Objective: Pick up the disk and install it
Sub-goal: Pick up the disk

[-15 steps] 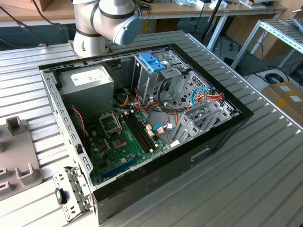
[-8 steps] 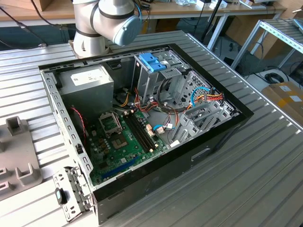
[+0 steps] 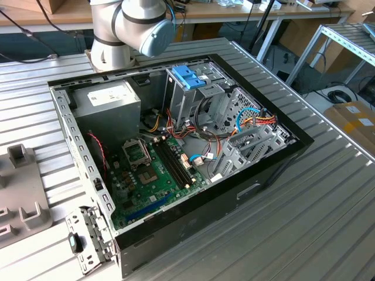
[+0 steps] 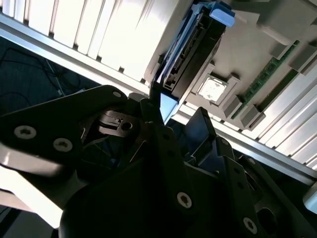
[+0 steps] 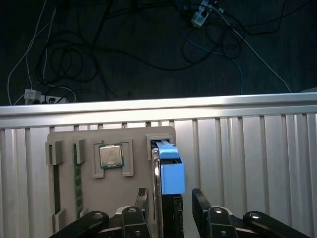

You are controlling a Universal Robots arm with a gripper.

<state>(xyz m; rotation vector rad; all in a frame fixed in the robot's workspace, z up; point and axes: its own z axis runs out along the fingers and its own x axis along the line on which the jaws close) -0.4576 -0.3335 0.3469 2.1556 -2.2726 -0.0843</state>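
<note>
1. exterior view: an open computer case (image 3: 176,146) is lying on a ribbed metal table (image 3: 316,216) and taking up the middle of the frame.
2. inside the case, a green motherboard (image 3: 155,170) is sitting low in the centre. a grey power supply box (image 3: 108,99) is sitting in the upper part toward the exterior view's left. a blue latch (image 3: 188,76) is standing on the metal drive cage at upper centre.
3. the arm's base (image 3: 126,29) is standing at the top of the frame, just behind the case. a grey fixture tray (image 3: 23,199) is lying at the lower edge on the exterior view's left, apart from the case.
4. first wrist view: the disk (image 5: 168,173) is standing on edge in a slot of the fixture tray (image 5: 99,198), with its blue carrier frame facing the camera.
5. the gripper (image 5: 171,193) is straddling the disk with its fingers (image 5: 199,208) spread. one finger is lying close against the disk, and the other is showing a gap beside the blue frame.
6. a processor chip (image 5: 111,155) and a memory stick (image 5: 77,183) are resting in other pockets of the tray, beside the disk.
7. second wrist view: the disk (image 4: 193,54) is rising from the tray (image 4: 237,49), with the gripper (image 4: 177,101) reaching along both of its sides. the processor chip (image 4: 214,89) is lying just beside it.
</note>
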